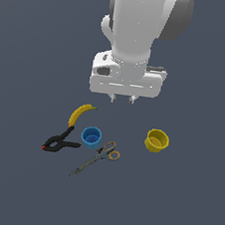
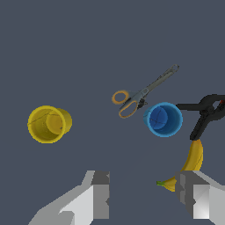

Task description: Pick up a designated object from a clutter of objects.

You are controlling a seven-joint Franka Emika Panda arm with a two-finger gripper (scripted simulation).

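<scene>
The small blue cup (image 1: 91,137) stands upright on the dark floor, between the black spring clamp (image 1: 59,141) and the grey scissors with orange handles (image 1: 97,158). The yellow banana (image 1: 79,113) lies just behind the clamp. The yellow cup (image 1: 157,140) stands apart at the exterior view's right. My gripper (image 1: 122,100) hangs open and empty above the floor, behind the cups and apart from them. In the wrist view the blue cup (image 2: 163,119) sits beside the scissors (image 2: 140,94), the clamp (image 2: 205,115) and the banana (image 2: 190,161), with the yellow cup (image 2: 47,124) far off and the gripper (image 2: 145,201) open.
The floor (image 1: 182,204) is a plain dark grey surface. The white arm body (image 1: 140,28) rises above the gripper at the back.
</scene>
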